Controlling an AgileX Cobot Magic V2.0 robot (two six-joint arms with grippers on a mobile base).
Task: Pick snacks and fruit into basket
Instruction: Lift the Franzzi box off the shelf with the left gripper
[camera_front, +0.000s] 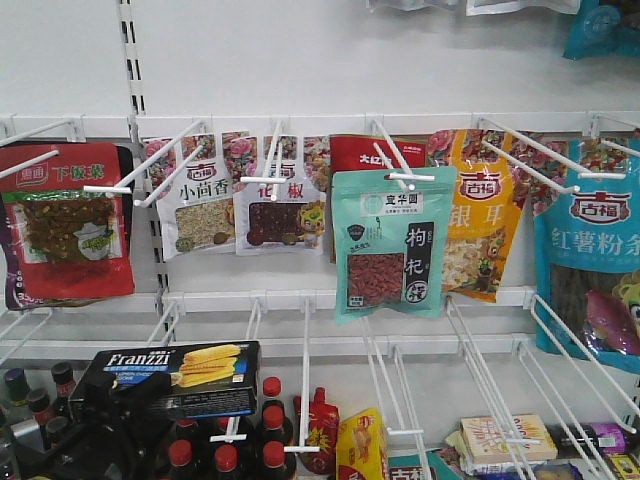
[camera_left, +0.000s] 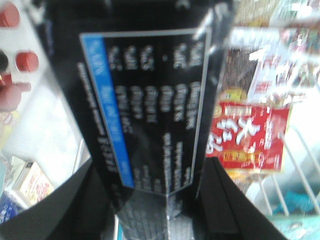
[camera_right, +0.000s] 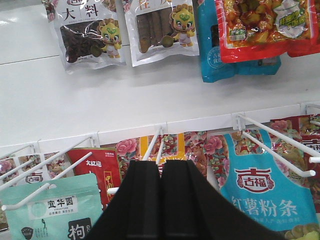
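Note:
My left gripper (camera_front: 120, 395) is shut on a black Franzzi biscuit box (camera_front: 175, 378) and holds it in front of the lower shelf at the bottom left. In the left wrist view the box (camera_left: 150, 100) fills the space between the two black fingers (camera_left: 227, 200), its back panel with white print and a blue strip facing the camera. My right gripper (camera_right: 161, 167) is shut and empty, pointing at the row of hanging snack bags. No basket or fruit is in view.
Snack bags hang on white wire pegs: a red bag (camera_front: 65, 225), white spice bags (camera_front: 205, 200), a teal goji bag (camera_front: 390, 240), a yellow bag (camera_front: 480, 210), a blue noodle bag (camera_front: 595, 270). Red-capped bottles (camera_front: 270, 420) stand below the box.

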